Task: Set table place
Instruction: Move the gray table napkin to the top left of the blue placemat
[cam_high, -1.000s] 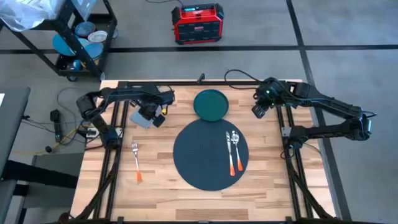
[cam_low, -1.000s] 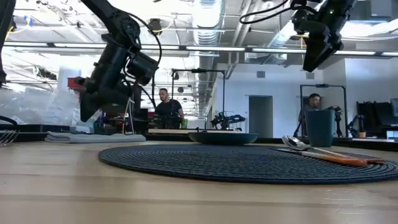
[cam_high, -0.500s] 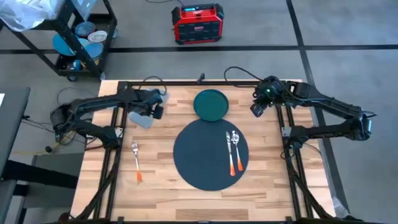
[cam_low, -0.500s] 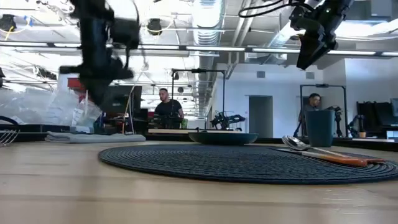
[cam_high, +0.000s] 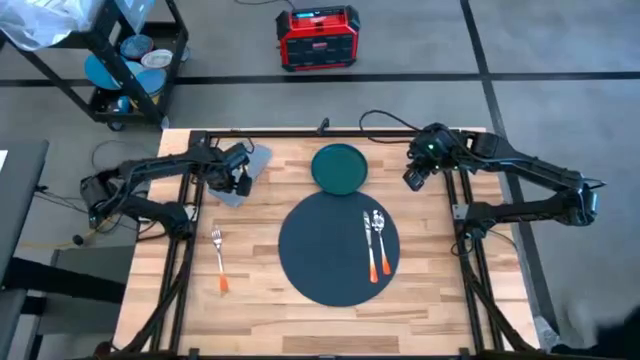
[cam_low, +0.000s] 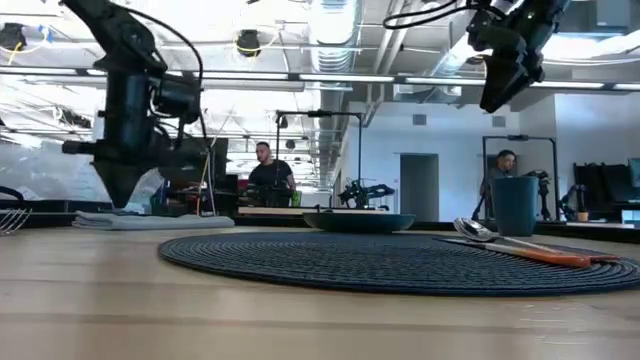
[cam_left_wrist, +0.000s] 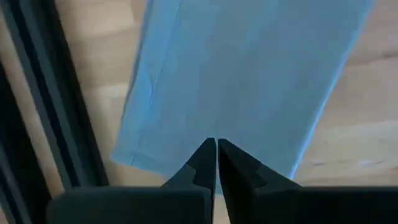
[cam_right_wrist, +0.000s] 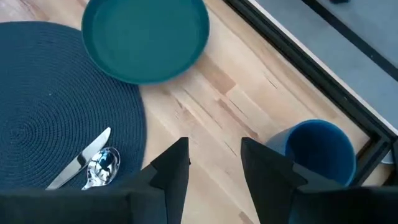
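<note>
High view: left gripper (cam_high: 238, 172) sitting over grey napkin (cam_high: 243, 176); a second ago in about the same spot. Napkin lying flat, untouched so far, well left of placemat (cam_high: 338, 246). Probably lining up a napkin pick. Placemat centred on table (cam_high: 300, 300), knife (cam_high: 368, 240) and spoon (cam_high: 378, 240) already on its right part, fork (cam_high: 219, 258) off on bare wood to the left, green plate (cam_high: 340, 167) just behind mat, rim touching or nearly. Plate, fork, napkin all left to place. Right gripper (cam_high: 416, 176) hovering near back right corner, same spot as before.

Low view: left gripper (cam_low: 118, 190) swung from tilted to pointing straight down, tip just above napkin (cam_low: 150, 220). Right gripper (cam_low: 497, 90) high up. Blue cup (cam_low: 514, 205) behind spoon (cam_low: 475, 230). People in room behind, not involved.

Left wrist view: fingers (cam_left_wrist: 200, 163) pinched together, nothing between, napkin (cam_left_wrist: 242, 81) right below, black frame rail alongside. Must spread before any pinch; flat cloth hard to catch, frame rail close.

Right wrist view: fingers (cam_right_wrist: 171, 165) spread wide, empty, over wood between plate (cam_right_wrist: 146, 37) and cup (cam_right_wrist: 317, 149). Mat edge, knife and spoon ends visible. Nothing blocking the plate.
</note>
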